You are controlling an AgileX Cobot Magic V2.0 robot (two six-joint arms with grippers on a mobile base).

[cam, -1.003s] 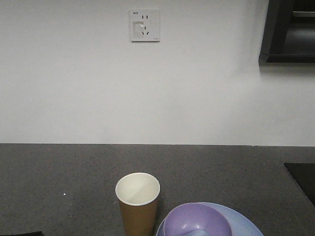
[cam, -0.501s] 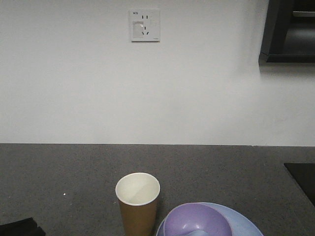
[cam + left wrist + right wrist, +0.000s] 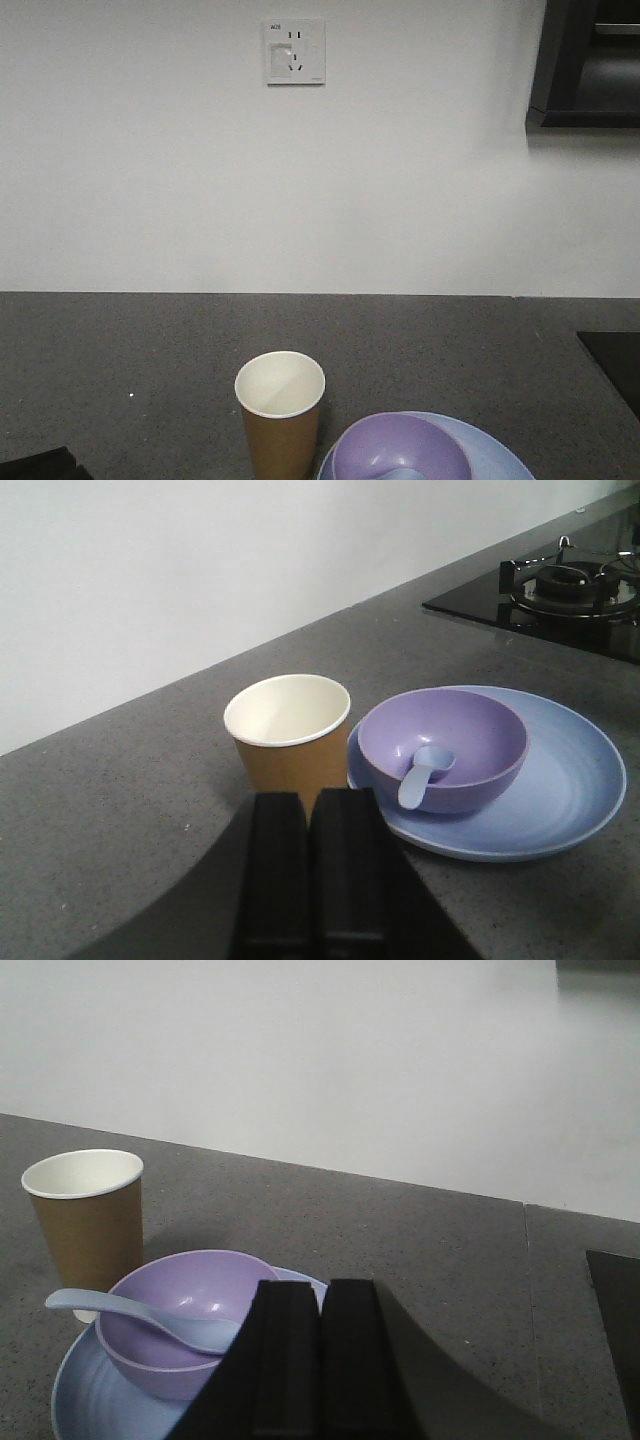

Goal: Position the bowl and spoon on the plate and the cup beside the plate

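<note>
The lavender bowl point(image 3: 443, 746) point(image 3: 185, 1319) point(image 3: 402, 449) sits on the pale blue plate point(image 3: 560, 790) point(image 3: 85, 1395) point(image 3: 500, 452). The pale blue spoon point(image 3: 423, 774) point(image 3: 140, 1316) lies in the bowl with its handle over the rim. The brown paper cup point(image 3: 288, 737) point(image 3: 85, 1222) point(image 3: 281, 410) stands upright just left of the plate. My left gripper point(image 3: 311, 802) is shut and empty, high above the counter, short of the cup and to its left. My right gripper point(image 3: 320, 1290) is shut and empty, high above the counter, held back from the bowl.
The dark grey countertop point(image 3: 120, 350) runs back to a white wall with a socket point(image 3: 294, 51). A black gas hob point(image 3: 560, 585) lies to the right. A dark cabinet point(image 3: 585, 60) hangs at the upper right.
A black arm part rose at the front view's lower left corner half a second ago and has since dropped a little lower. The cup, bowl and plate stayed put.
</note>
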